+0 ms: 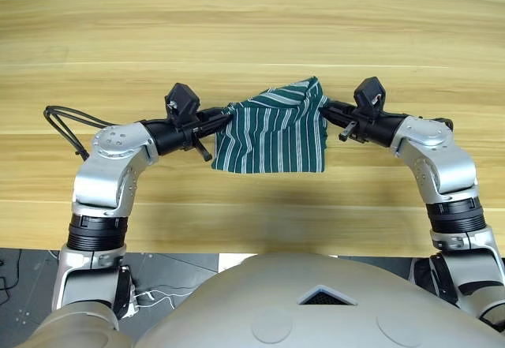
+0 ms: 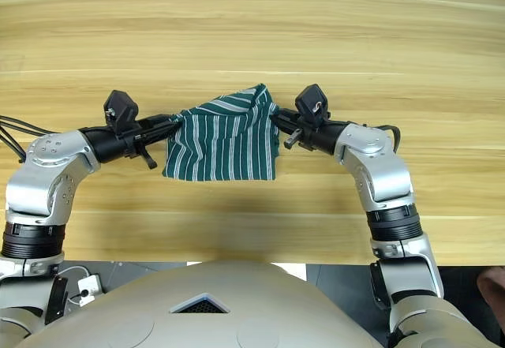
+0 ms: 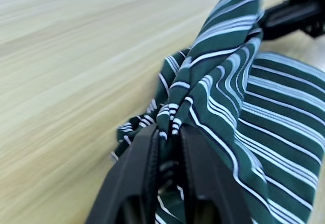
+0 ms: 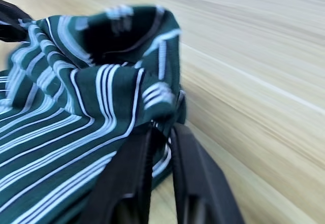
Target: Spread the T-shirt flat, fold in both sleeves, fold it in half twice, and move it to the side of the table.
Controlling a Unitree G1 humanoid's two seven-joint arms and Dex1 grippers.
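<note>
Our left gripper point(image 1: 223, 118) was clamped tight on one edge of the T-shirt point(image 1: 272, 136), and our right gripper point(image 1: 326, 111) pinched the opposite edge. The soft green cloth with thin white stripes bunched at each grip and hung as a rough rectangle over the pale wood-grain table point(image 1: 252, 32), perhaps brushing it.

T-shirt point(image 1: 272, 135) sits between left gripper point(image 1: 224, 116) at its left and right gripper point(image 1: 326, 110) at its right, over table point(image 1: 252, 24), well back from front edge.
</note>
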